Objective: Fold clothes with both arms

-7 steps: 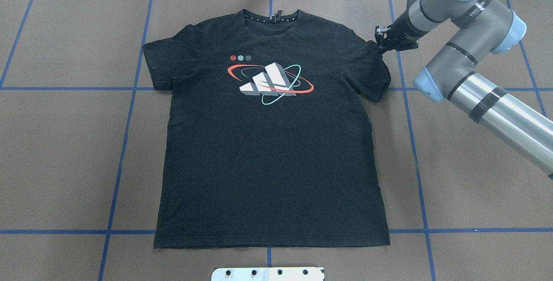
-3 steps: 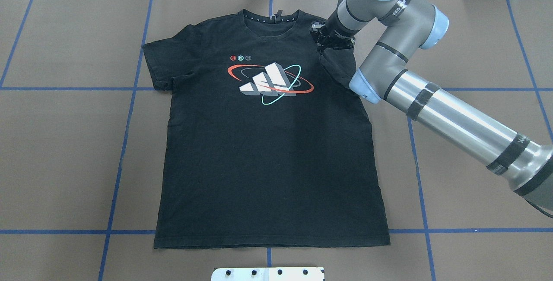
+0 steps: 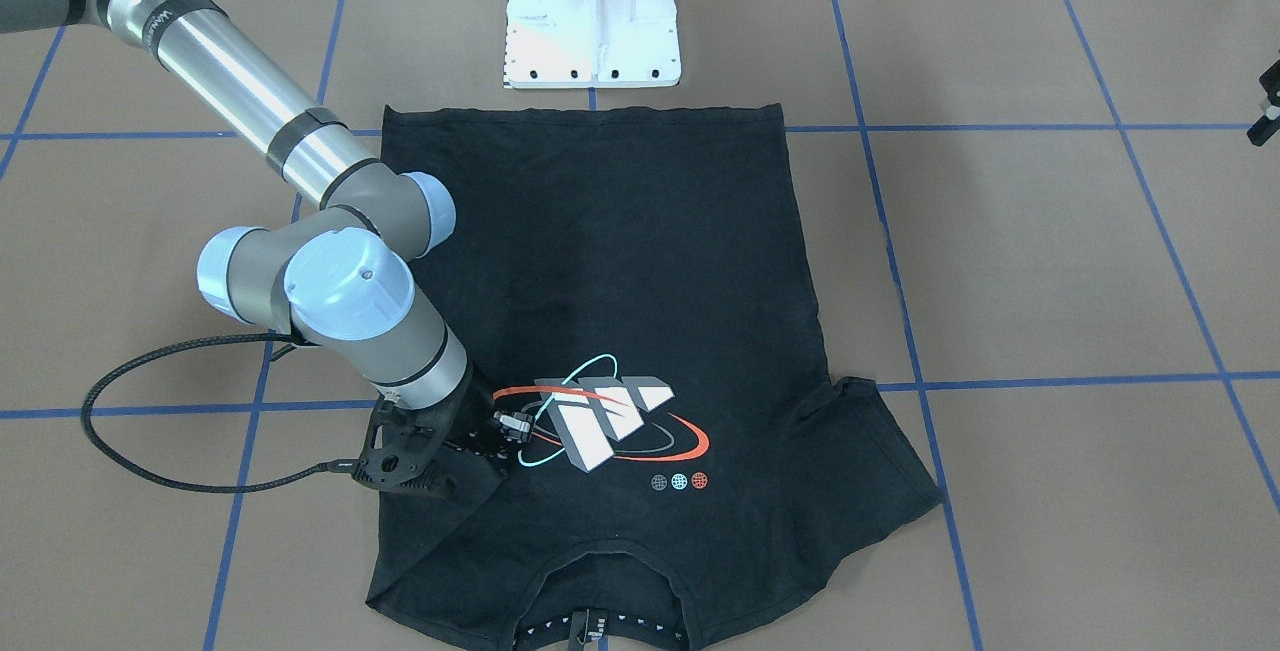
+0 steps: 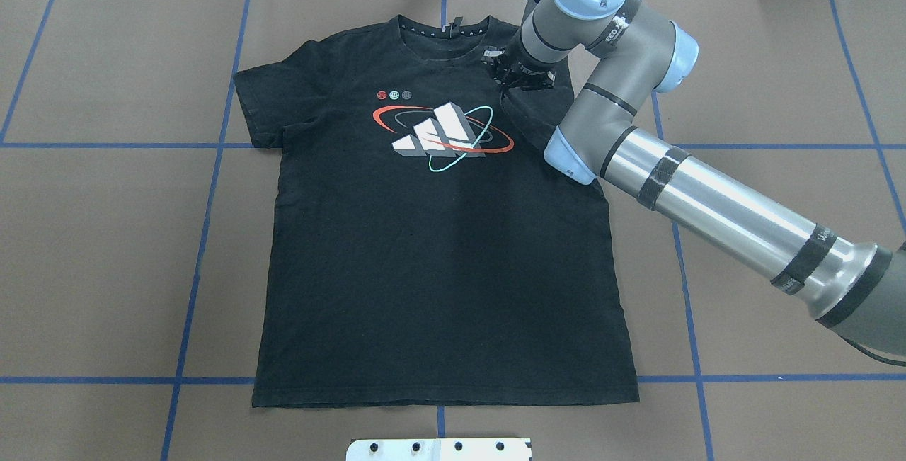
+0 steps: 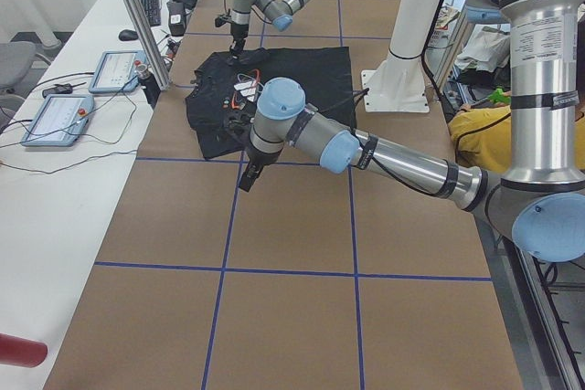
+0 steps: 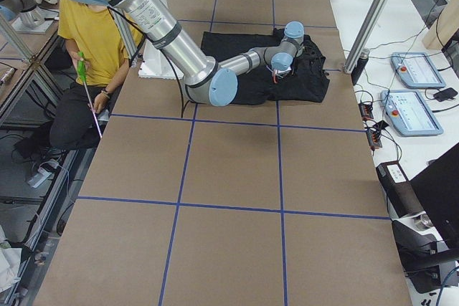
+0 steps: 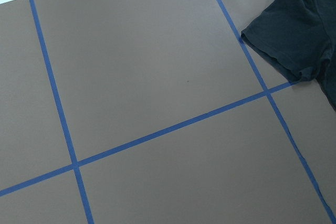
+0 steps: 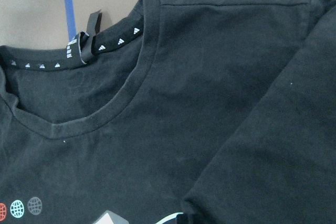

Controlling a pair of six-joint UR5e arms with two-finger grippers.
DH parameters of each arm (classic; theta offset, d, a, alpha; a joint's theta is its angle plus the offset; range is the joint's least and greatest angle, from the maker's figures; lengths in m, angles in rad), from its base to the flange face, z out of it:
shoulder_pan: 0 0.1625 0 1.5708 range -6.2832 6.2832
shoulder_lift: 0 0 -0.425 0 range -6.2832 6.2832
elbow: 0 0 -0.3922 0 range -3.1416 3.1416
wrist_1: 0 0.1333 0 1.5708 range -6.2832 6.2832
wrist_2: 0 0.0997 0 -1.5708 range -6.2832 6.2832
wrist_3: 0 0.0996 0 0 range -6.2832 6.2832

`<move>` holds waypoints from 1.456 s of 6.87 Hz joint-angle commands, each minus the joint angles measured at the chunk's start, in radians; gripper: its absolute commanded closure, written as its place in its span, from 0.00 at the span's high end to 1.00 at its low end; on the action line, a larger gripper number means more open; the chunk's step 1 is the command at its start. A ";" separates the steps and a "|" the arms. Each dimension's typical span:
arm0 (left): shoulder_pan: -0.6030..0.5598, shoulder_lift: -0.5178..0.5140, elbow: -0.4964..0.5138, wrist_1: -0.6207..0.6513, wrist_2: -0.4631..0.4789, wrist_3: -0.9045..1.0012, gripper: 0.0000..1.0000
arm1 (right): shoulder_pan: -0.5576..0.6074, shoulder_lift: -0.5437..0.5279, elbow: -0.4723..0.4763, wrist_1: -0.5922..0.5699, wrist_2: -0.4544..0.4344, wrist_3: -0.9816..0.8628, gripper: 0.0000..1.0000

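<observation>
The black T-shirt (image 4: 439, 270) lies flat, front up, with its orbit graphic (image 4: 442, 132) showing and its collar at the far edge. My right gripper (image 4: 508, 81) is shut on the shirt's right sleeve and holds it folded inward over the chest, just right of the graphic. It also shows in the front-facing view (image 3: 503, 428). The right wrist view shows the collar (image 8: 105, 114) and the folded sleeve (image 8: 273, 145). My left gripper (image 5: 247, 178) hovers over bare table beside the other sleeve (image 7: 294, 30). It is open.
The white pedestal base (image 3: 592, 21) stands at the shirt's hem. A black cable loop (image 3: 110, 431) hangs from the right arm. Blue tape lines (image 4: 205, 220) grid the brown table. A person in yellow (image 6: 93, 41) sits by the robot's side. Pendants (image 5: 55, 116) lie on a side bench.
My right gripper has moved left from the shirt's right edge to over the chest, drawing the right sleeve inward and folding it over the body. The rest of the shirt has not moved.
</observation>
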 commanded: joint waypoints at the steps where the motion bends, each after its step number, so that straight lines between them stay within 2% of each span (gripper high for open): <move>1: 0.052 -0.035 0.027 -0.006 -0.060 -0.043 1.00 | -0.008 -0.001 0.001 0.001 -0.013 0.000 1.00; 2: 0.079 -0.090 0.026 -0.018 -0.076 -0.185 1.00 | -0.002 0.002 0.035 0.001 0.005 0.007 1.00; 3: 0.174 -0.162 0.045 -0.044 -0.067 -0.232 1.00 | -0.003 -0.008 0.085 -0.007 0.050 0.026 1.00; 4: 0.207 -0.275 0.106 -0.093 -0.064 -0.331 1.00 | -0.004 -0.074 0.172 -0.013 0.071 0.043 1.00; 5: 0.227 -0.343 0.184 -0.168 -0.014 -0.390 1.00 | -0.005 -0.181 0.290 -0.024 0.079 0.053 1.00; 6: 0.320 -0.456 0.363 -0.232 0.047 -0.395 1.00 | -0.004 -0.271 0.392 -0.027 0.137 0.053 1.00; 7: 0.356 -0.609 0.591 -0.276 0.063 -0.407 1.00 | 0.000 -0.321 0.447 -0.027 0.150 0.053 1.00; 8: 0.409 -0.726 0.803 -0.379 0.068 -0.400 0.97 | -0.003 -0.349 0.483 -0.027 0.144 0.053 1.00; 9: 0.449 -0.760 0.951 -0.560 0.174 -0.390 0.96 | -0.002 -0.358 0.497 -0.028 0.139 0.053 1.00; 10: 0.463 -0.768 1.030 -0.651 0.244 -0.387 0.90 | -0.003 -0.372 0.498 -0.028 0.136 0.053 1.00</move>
